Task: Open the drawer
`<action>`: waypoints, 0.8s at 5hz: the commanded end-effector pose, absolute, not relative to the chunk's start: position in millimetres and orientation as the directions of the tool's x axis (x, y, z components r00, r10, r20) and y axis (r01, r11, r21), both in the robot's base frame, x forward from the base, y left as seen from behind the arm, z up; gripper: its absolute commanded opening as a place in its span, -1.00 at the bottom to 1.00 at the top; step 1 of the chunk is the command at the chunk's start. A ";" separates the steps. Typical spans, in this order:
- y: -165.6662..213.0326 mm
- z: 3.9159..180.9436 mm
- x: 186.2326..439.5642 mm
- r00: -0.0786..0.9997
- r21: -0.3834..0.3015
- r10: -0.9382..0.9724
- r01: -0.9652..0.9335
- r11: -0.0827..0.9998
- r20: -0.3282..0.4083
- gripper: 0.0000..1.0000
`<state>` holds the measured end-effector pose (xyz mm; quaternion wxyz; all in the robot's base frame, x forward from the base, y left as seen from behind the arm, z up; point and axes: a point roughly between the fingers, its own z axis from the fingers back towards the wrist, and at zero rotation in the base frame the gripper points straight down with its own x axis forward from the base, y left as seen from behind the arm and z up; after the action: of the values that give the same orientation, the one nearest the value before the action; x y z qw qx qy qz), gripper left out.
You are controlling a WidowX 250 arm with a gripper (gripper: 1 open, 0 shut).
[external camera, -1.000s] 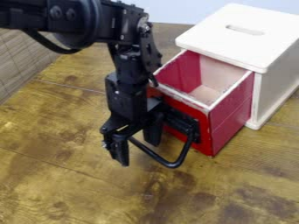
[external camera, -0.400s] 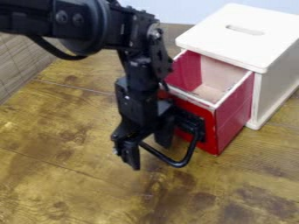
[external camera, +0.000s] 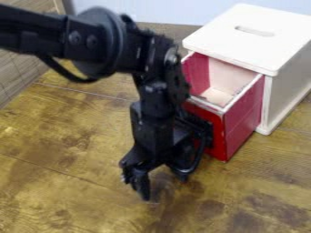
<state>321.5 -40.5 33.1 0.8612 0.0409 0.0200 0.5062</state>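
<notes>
Red drawer (external camera: 231, 109) pulled partly out of white cabinet (external camera: 274, 55), right-far on wooden table (external camera: 61, 164), beige inside showing | black wire handle (external camera: 198, 146) on its front, behind the arm | fingers (external camera: 144, 177) spread, released, pointing down just left-near of the front, grasping nothing

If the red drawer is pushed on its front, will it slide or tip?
The drawer likely slides straight back, since the white cabinet encloses it. Its wire handle looks thin and may flex or swing. Tipping seems unlikely.
</notes>
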 end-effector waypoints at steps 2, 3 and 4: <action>-33.3 76.3 338.4 0.494 0.025 0.869 -0.870 0.493 0.026 1.00; -28.1 76.2 340.9 0.472 0.020 0.882 -0.882 0.471 0.017 1.00; -30.7 78.1 341.7 0.570 0.020 0.821 -0.822 0.569 0.022 1.00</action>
<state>330.2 -31.3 50.5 0.8838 0.0384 0.0332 0.4651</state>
